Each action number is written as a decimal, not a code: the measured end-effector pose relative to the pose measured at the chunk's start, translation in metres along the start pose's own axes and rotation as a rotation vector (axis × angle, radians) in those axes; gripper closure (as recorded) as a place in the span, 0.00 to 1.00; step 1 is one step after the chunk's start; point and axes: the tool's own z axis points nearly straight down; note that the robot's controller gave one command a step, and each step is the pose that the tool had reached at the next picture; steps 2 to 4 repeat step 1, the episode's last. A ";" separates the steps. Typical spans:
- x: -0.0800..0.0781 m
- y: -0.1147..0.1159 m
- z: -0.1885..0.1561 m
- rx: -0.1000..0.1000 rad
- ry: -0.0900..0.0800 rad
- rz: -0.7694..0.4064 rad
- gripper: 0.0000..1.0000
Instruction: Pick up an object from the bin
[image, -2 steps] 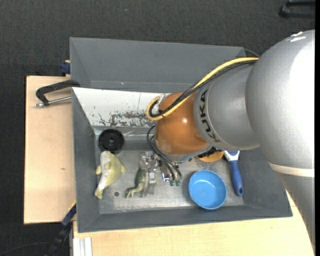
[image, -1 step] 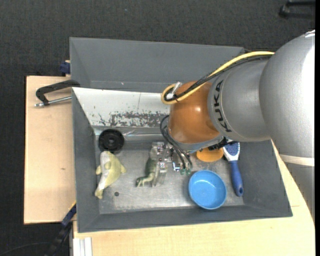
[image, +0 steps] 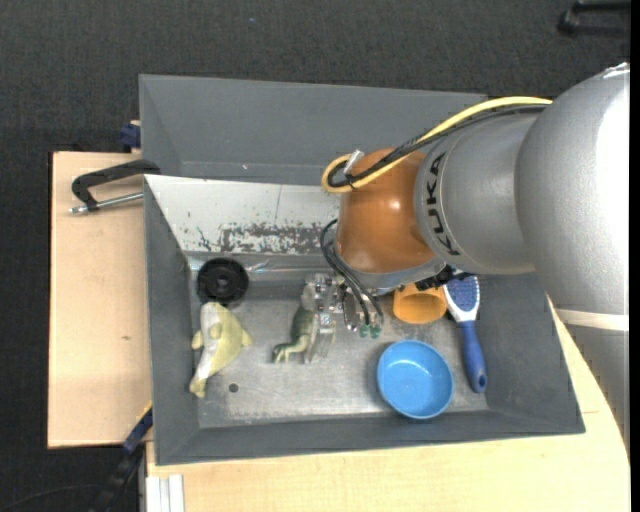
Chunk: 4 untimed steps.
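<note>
At bin (image: 300, 398) centre | tool (image: 323, 328) low | green toy lizard (image: 296, 338) just left, touching | tool state: cannot tell

One camera looks down from above and slightly to one side, near enough that the grey metal bin (image: 300, 125) spans most of the view; the robot arm (image: 540, 190) reaches in from the right.

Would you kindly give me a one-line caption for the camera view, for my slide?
KUKA arm's gripper in the grey bin, right beside a small green toy figure, with a blue bowl nearby.
</note>
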 end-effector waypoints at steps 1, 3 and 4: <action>0.017 0.012 -0.132 0.002 -0.012 0.008 1.00; 0.017 0.012 -0.132 0.002 -0.012 0.008 1.00; 0.017 0.012 -0.132 0.002 -0.012 0.008 1.00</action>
